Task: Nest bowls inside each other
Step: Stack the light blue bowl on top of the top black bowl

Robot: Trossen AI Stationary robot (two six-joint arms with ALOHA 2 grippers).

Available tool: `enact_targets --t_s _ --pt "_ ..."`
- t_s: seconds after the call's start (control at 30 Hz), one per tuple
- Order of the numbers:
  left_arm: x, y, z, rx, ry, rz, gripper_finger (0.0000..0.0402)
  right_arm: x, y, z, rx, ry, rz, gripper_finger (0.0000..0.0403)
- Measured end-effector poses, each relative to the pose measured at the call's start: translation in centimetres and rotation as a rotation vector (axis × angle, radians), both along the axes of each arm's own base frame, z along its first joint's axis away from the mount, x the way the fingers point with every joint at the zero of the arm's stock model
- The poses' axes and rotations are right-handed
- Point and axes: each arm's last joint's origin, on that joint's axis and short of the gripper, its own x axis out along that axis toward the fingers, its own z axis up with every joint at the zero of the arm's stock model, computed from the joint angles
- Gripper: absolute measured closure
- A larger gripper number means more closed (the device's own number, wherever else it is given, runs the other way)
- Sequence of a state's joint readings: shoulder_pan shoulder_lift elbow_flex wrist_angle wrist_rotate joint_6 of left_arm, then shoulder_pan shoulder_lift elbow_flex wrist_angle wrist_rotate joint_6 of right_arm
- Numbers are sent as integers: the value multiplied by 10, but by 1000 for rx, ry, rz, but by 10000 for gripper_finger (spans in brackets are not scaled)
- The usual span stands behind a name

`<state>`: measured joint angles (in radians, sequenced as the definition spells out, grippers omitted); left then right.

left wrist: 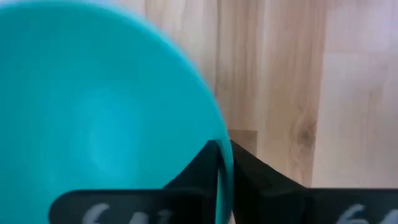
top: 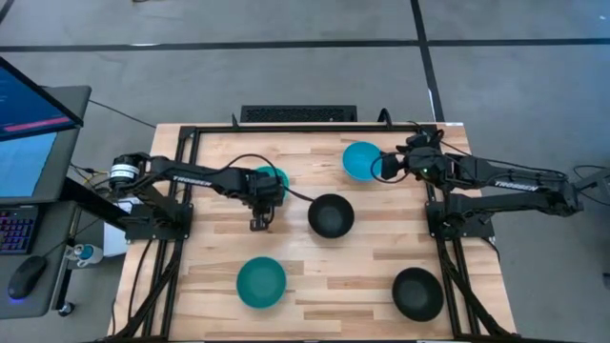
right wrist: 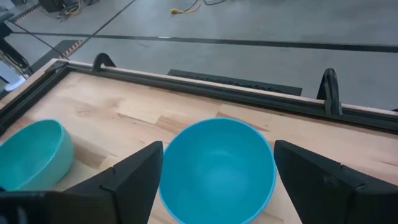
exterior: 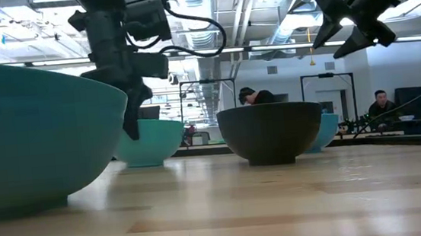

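Note:
Five bowls stand on the wooden table. A cyan bowl (top: 276, 177) (exterior: 151, 142) sits left of centre with my left gripper (top: 260, 202) (left wrist: 222, 186) at its near-left rim, shut on it. A second cyan bowl (top: 361, 160) (right wrist: 217, 165) rests on its base near the far edge. My right gripper (top: 385, 164) (right wrist: 217, 186) hovers above it, open, with a finger on either side, touching nothing. A black bowl (top: 331, 215) (exterior: 271, 132) stands at the centre. A darker teal bowl (top: 261, 282) (exterior: 29, 138) and another black bowl (top: 417, 293) stand near the front edge. My left gripper pinches the cyan bowl's rim (left wrist: 219, 149), one finger inside the bowl and one outside, coming from above and pointing down. In the low view the bowl's base (exterior: 147, 163) seems to rest on the table.
A black frame (top: 305, 127) borders the table's far side, and dark rails (top: 448, 276) run along its left and right sides. Bare wood (top: 362, 272) lies between the front bowls. A monitor and keyboard (top: 24, 133) stand off the left edge. People sit in the room behind (exterior: 258, 97).

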<state>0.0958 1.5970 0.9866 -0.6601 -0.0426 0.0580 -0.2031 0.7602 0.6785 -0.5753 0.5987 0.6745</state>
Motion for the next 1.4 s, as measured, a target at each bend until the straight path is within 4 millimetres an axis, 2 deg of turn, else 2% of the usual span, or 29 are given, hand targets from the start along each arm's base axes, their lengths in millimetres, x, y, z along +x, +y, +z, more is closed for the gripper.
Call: enact_targets --t_s 0.1,0.17,0.27,0.47,0.6,0.8,1.0,1.13,1.4 --pt "1 0 2 -7 -1 17 397 1 0 -1 2 5 0 72" --pt "3 -1 11 -42 8 32 398 2 0 -3 8 18 -3 72" --pt "11 -5 35 -40 0 14 399 3 -1 -9 23 89 -7 72" --pt "35 -16 95 -1 -124 -71 400 1 -1 -28 95 271 -64 72" --pt "51 -19 112 55 -72 -135 401 0 -2 -33 89 314 -131 72" --pt "98 -20 103 70 8 -258 401 -7 -15 -32 77 331 -218 72" --pt "138 -27 110 69 -44 -269 401 -19 -21 -25 71 329 -212 72" --pt "154 -37 120 56 -125 -244 401 -32 -26 -18 53 332 -204 72" --pt "161 -70 103 -13 -142 -196 401 -57 -31 -6 23 276 -259 72"
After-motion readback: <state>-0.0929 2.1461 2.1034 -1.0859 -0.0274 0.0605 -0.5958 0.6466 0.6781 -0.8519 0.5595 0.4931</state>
